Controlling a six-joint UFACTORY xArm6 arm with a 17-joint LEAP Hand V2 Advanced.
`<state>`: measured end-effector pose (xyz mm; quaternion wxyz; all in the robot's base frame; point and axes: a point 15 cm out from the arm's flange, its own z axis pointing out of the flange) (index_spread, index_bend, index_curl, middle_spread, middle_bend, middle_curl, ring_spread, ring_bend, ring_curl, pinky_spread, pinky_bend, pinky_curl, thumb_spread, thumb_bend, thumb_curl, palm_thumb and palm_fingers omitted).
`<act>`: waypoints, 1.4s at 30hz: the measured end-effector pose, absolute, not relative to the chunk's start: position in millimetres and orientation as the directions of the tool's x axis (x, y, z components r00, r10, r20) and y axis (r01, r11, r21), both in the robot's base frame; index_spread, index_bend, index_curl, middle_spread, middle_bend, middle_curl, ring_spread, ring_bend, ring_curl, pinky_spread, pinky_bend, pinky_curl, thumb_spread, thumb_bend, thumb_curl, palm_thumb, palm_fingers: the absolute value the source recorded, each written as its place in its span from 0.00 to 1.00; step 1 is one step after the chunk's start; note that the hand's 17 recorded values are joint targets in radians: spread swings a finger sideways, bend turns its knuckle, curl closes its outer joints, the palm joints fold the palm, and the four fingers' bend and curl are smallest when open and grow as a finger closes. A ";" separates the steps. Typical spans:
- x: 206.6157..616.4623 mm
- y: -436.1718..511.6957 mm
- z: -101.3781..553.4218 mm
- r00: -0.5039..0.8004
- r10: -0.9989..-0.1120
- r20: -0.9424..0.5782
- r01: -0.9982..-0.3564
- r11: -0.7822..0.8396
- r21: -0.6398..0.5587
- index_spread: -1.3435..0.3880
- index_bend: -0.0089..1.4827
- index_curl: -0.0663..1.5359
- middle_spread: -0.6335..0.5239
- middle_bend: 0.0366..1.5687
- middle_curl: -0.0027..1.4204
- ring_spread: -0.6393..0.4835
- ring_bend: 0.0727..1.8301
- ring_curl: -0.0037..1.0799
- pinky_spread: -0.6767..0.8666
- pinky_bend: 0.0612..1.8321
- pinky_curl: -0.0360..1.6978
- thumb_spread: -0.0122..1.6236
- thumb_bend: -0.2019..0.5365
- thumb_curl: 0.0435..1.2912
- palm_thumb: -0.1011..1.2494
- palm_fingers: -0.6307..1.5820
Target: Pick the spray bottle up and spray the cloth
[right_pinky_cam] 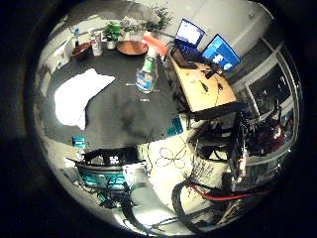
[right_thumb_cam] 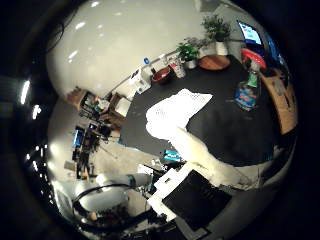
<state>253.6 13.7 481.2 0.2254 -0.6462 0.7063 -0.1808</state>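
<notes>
The spray bottle [right_pinky_cam: 147, 74], clear with a blue lower part and a red top, stands upright on the round black table [right_pinky_cam: 134, 109]. The white cloth [right_pinky_cam: 81, 94] lies crumpled flat on the same table, away from the bottle. The thumb side view shows the cloth [right_thumb_cam: 175, 110] and the bottle [right_thumb_cam: 247, 90] on the table too.
Potted plants [right_thumb_cam: 190, 50] and small containers [right_pinky_cam: 97, 42] stand at the table's far side. A wooden desk [right_pinky_cam: 208, 89] with two monitors [right_pinky_cam: 203, 42] stands beside the table. Cluttered equipment [right_thumb_cam: 90, 135] sits on the floor around.
</notes>
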 end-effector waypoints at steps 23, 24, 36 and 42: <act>255.8 -93.9 481.1 -0.293 -0.950 -0.113 -0.732 0.298 -0.613 0.76 0.12 0.21 0.78 0.10 0.22 0.88 0.20 0.21 0.87 0.59 0.12 0.62 0.23 0.23 0.28 0.33; 259.0 -99.1 480.0 -0.299 -0.946 -0.125 -0.716 0.309 -0.625 0.76 0.11 0.21 0.78 0.10 0.22 0.89 0.20 0.21 0.86 0.59 0.12 0.62 0.23 0.23 0.27 0.33; 280.8 -151.5 444.4 -0.364 -0.902 -0.232 -0.618 0.421 -0.664 0.77 0.12 0.22 0.79 0.10 0.22 0.90 0.22 0.21 0.86 0.61 0.12 0.62 0.23 0.21 0.24 0.33; 289.4 -174.7 419.4 -0.359 -0.878 -0.317 -0.598 0.477 -0.644 0.77 0.11 0.22 0.79 0.10 0.22 0.90 0.22 0.22 0.86 0.63 0.12 0.62 0.23 0.21 0.23 0.33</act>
